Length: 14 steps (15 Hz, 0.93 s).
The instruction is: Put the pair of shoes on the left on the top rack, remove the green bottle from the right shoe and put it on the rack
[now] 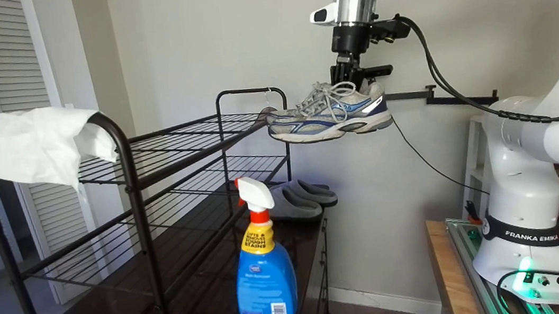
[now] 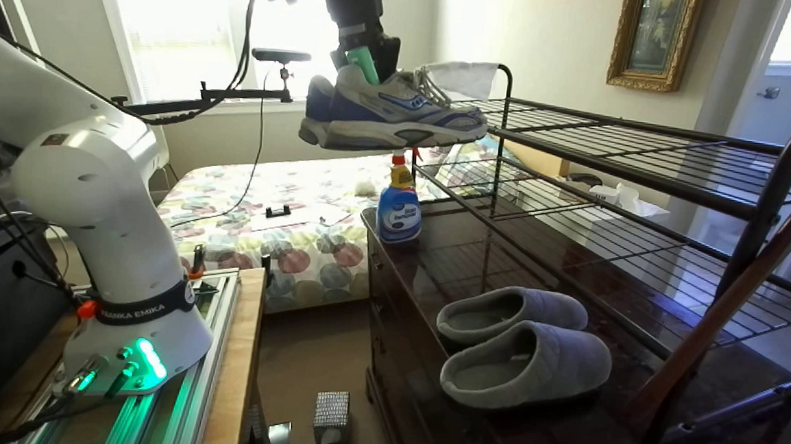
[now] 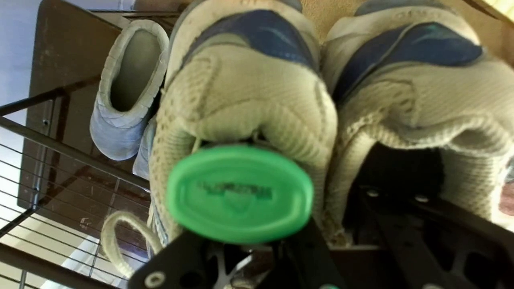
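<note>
The pair of shoes (image 1: 329, 118), grey-white with blue trim, hangs in the air with toes toward the rack, seen in both exterior views. My gripper (image 1: 354, 82) reaches down into the shoe openings and is shut on their adjoining inner sides, one finger inside each shoe in the wrist view. The green bottle (image 3: 240, 194) stands in the left-hand shoe (image 3: 257, 92) of the wrist view; its top also shows as a green end (image 2: 364, 64) in an exterior view. Fingertips are hidden inside the shoes. The top rack (image 2: 612, 168) lies just past the toes; whether they overlap it I cannot tell.
A white cloth (image 1: 33, 147) drapes over the rack's end rail. On the dark dresser stand a blue spray bottle (image 1: 265, 281) and grey slippers (image 2: 531, 367). A long brown piece (image 2: 733, 318) hangs at the rack's near end. A lower wire shelf (image 2: 641, 244) runs beneath the top one.
</note>
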Motion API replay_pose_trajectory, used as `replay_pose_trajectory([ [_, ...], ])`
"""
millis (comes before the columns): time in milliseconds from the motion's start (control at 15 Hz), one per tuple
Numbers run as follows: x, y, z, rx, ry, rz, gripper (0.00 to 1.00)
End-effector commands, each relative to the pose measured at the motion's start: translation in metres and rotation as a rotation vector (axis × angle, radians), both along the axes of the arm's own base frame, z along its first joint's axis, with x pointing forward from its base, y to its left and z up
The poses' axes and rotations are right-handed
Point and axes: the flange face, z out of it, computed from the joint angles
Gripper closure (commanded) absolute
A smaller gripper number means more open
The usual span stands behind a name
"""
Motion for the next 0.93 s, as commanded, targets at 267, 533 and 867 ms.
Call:
replay_pose_trajectory([
  [267, 0.013, 0.001, 0.013, 0.018, -0.06, -0.053, 0.94],
  [533, 0.03, 0.003, 0.033, 0.047, -0.131, -0.115, 0.94],
  [867, 0.069, 0.03, 0.066, 0.038, -0.197, -0.105, 0.94],
])
